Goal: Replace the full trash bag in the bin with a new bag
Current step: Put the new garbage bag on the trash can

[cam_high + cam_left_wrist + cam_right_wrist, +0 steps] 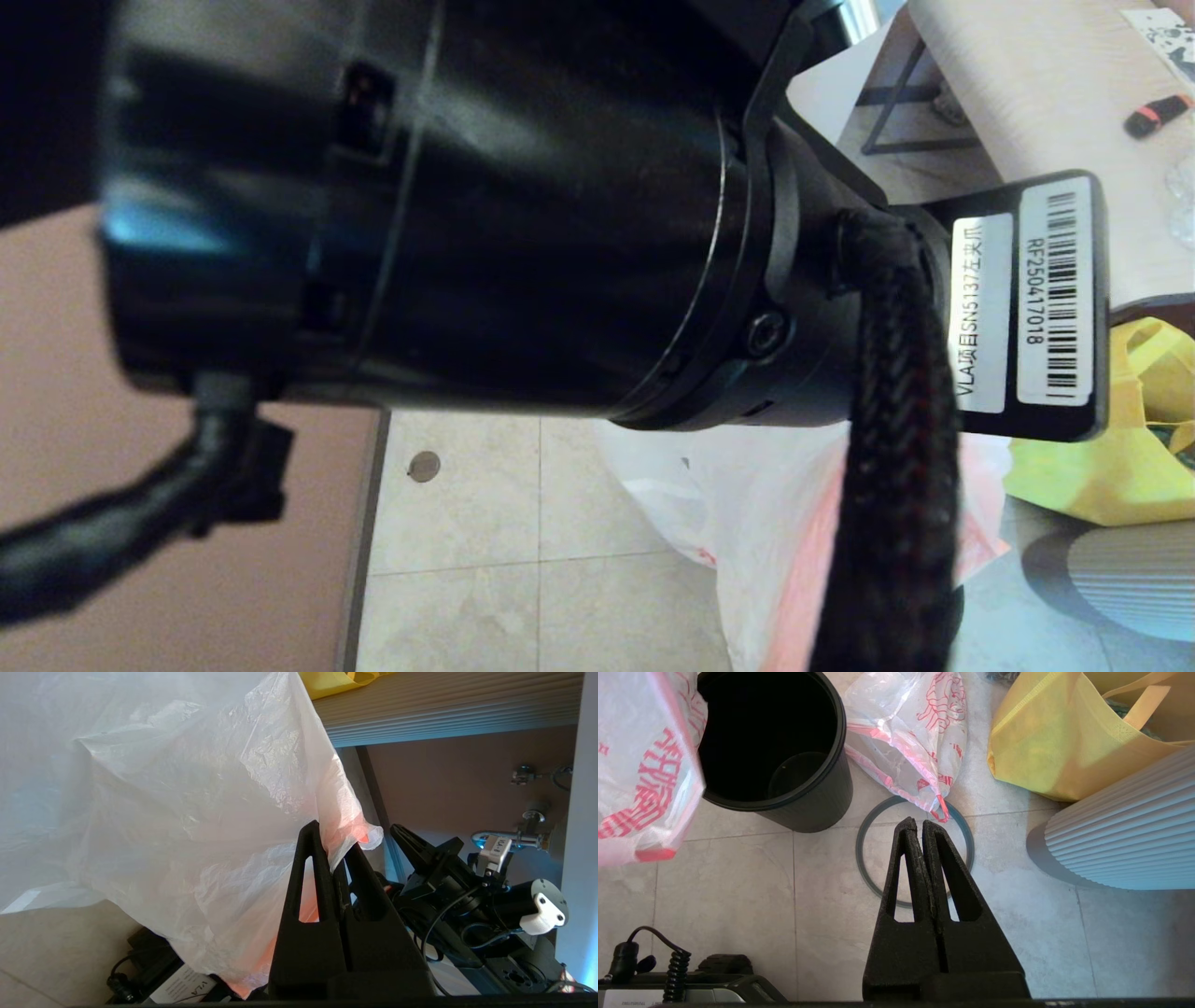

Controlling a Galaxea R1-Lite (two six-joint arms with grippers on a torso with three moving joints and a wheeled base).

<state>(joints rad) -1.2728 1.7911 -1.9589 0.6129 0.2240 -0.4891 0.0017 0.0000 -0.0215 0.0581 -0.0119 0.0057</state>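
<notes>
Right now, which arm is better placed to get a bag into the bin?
Left. Its end effector is shut on a white bag held up beside the empty bin. The right end effector hangs shut and empty above the grey hoop.

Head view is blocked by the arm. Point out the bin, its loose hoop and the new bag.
bin (817, 807): right wrist view, outer wall.
hoop (862, 836): right wrist view, its band on the floor.
new bag (187, 812): left wrist view, hanging crinkled film.

The head camera is mostly blocked by the left arm (448, 205) close up; the right wrist camera looks straight down at the floor (738, 905); both catch the yellow bag (1120, 457).
</notes>
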